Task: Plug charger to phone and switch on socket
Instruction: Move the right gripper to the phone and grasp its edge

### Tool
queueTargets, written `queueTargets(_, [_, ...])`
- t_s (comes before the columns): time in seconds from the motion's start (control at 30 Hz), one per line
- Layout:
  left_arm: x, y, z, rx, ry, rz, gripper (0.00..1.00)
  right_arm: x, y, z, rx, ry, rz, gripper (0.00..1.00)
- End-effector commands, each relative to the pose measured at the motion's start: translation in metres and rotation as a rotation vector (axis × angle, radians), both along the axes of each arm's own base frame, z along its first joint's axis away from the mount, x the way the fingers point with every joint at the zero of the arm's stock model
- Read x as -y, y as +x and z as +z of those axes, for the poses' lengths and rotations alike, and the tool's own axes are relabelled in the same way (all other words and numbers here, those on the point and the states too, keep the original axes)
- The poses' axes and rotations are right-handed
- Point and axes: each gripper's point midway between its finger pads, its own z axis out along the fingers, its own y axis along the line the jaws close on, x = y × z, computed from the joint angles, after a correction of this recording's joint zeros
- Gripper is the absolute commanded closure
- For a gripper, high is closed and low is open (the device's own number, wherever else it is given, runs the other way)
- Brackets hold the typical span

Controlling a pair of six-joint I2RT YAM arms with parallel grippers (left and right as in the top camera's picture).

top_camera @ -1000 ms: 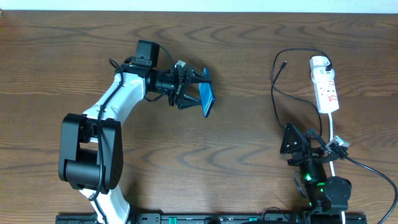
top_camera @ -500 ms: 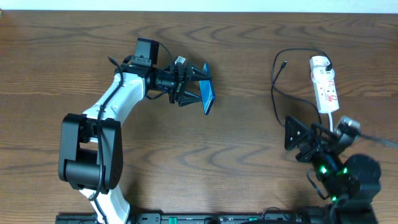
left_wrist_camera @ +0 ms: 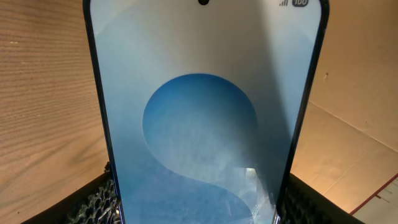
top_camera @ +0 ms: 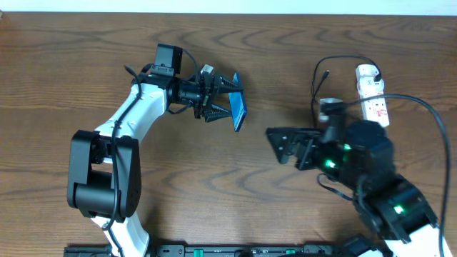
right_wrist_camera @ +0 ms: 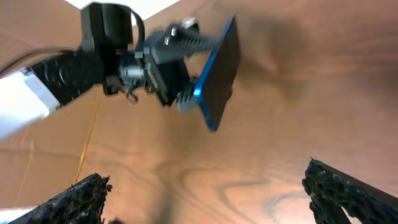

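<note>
The phone (top_camera: pixel 240 113), blue screen and black edges, is held on edge above the table, with my left gripper (top_camera: pixel 231 100) shut on it. In the left wrist view the phone (left_wrist_camera: pixel 202 124) fills the frame between the two fingers (left_wrist_camera: pixel 93 202). My right gripper (top_camera: pixel 277 146) stands open and empty, pointing left toward the phone, a short way right of it. The right wrist view shows the phone (right_wrist_camera: pixel 217 74) ahead, beyond its wide-apart fingertips (right_wrist_camera: pixel 348 193). The white socket (top_camera: pixel 373 96) lies at the back right. The charger (top_camera: pixel 314 100) loops beside it, its plug tip (top_camera: pixel 326 72) free.
The right arm's body (top_camera: pixel 371 171) covers the table below the socket and hides part of the cable. The left arm (top_camera: pixel 128 121) reaches from the front left. The wooden table (top_camera: pixel 86 57) ends at a white edge along the back.
The right arm has risen from the front right and swung left, its open gripper now near the table's middle. The left arm has held the phone still.
</note>
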Motion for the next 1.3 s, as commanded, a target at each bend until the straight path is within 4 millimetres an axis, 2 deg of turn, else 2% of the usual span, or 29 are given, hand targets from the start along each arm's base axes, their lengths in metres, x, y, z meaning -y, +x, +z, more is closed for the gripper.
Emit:
queueTargets(0.0, [0.001,-0.002,0.017,0.020,-0.041,-0.014,0.34,-0.015,0.002,-0.011,-0.067,0.000,0.010,0.01])
queueTargets(0.07, [0.001,-0.002,0.017,0.020,-0.042,-0.014,0.33,-0.018,0.009,-0.021,-0.073,-0.035,0.013,0.01])
queueTargets(0.13, [0.001,-0.002,0.017,0.020,-0.041,-0.014,0.33,-0.027,0.017,-0.026,-0.028,-0.078,0.061,0.04])
queueTargets(0.23, [0.001,-0.002,0.017,0.019,-0.041,-0.014,0.33,-0.042,0.027,-0.037,-0.003,-0.128,0.077,0.04])
queueTargets(0.37, [0.001,-0.002,0.017,0.001,-0.041,-0.008,0.34,-0.043,0.040,-0.057,0.015,-0.251,-0.060,0.08])
queueTargets(0.47, [0.001,-0.002,0.017,-0.006,-0.041,-0.006,0.33,-0.044,0.045,-0.062,0.041,-0.301,-0.158,0.10])
queueTargets(0.6, [0.001,-0.002,0.017,-0.033,-0.041,0.003,0.33,-0.058,0.052,-0.065,0.111,-0.346,-0.207,0.16])
queueTargets(0.77, [0.001,-0.003,0.018,-0.042,-0.045,0.002,0.33,-0.076,0.067,-0.079,0.140,-0.352,-0.226,0.18])
queueTargets(0.93, [0.001,-0.004,0.018,-0.050,-0.046,0.001,0.34,-0.090,0.079,-0.090,0.152,-0.333,-0.231,0.29])
queueTargets(1.03, [0.001,-0.004,0.019,-0.056,-0.053,-0.001,0.33,-0.095,0.084,-0.092,0.160,-0.321,-0.233,0.40])
queueTargets(1.27, [0.002,-0.005,0.020,-0.059,-0.059,-0.004,0.34,-0.096,0.084,-0.094,0.160,-0.320,-0.234,0.60])
